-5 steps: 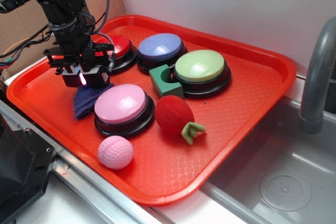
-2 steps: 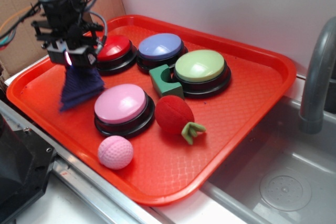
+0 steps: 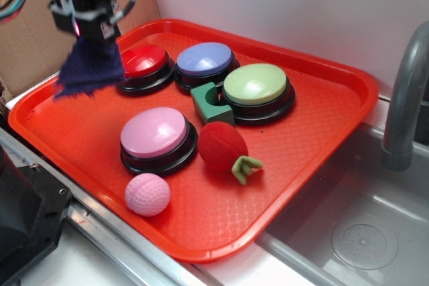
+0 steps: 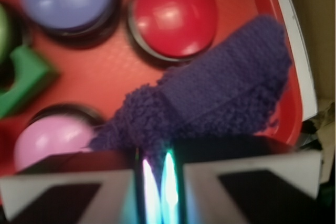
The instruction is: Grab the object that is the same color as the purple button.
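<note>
Purple terry rag (image 3: 88, 66) hangs below the claw (image 3: 86, 26), pinched in its closed jaws, seemingly clear of the tray (image 3: 67, 132). The purple button (image 3: 204, 58) sits right. Grab looks done.

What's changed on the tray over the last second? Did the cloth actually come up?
Yes. The end effector was down on the purple cloth beside the pink button; it has since risen toward the tray's back-left corner, and the cloth now hangs clear of the tray, pinched in its closed jaws. The purple button, other buttons, green block, strawberry toy and pink ball stayed put.
</note>
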Controlling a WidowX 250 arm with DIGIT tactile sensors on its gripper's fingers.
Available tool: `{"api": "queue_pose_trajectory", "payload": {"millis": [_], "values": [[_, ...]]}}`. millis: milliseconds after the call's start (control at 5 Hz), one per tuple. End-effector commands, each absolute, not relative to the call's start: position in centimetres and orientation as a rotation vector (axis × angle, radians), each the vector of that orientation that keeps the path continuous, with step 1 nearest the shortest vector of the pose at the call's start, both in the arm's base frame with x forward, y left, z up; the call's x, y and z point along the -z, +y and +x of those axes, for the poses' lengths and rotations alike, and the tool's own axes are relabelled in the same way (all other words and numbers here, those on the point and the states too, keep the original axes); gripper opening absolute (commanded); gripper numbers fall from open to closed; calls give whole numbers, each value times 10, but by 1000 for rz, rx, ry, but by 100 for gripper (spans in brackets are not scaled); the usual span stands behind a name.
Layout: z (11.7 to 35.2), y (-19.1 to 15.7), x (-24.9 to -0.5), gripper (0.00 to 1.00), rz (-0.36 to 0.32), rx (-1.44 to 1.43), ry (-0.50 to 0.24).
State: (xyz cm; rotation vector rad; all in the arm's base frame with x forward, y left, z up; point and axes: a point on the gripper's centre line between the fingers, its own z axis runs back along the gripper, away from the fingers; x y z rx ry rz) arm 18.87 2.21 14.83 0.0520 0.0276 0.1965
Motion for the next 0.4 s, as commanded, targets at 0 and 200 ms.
{"api": "queue_pose_trajectory", "payload": {"millis": [0, 200], "values": [[177, -12, -198, 0, 1, -85, -83], [175, -2, -194, 0, 4, -150, -42]]}}
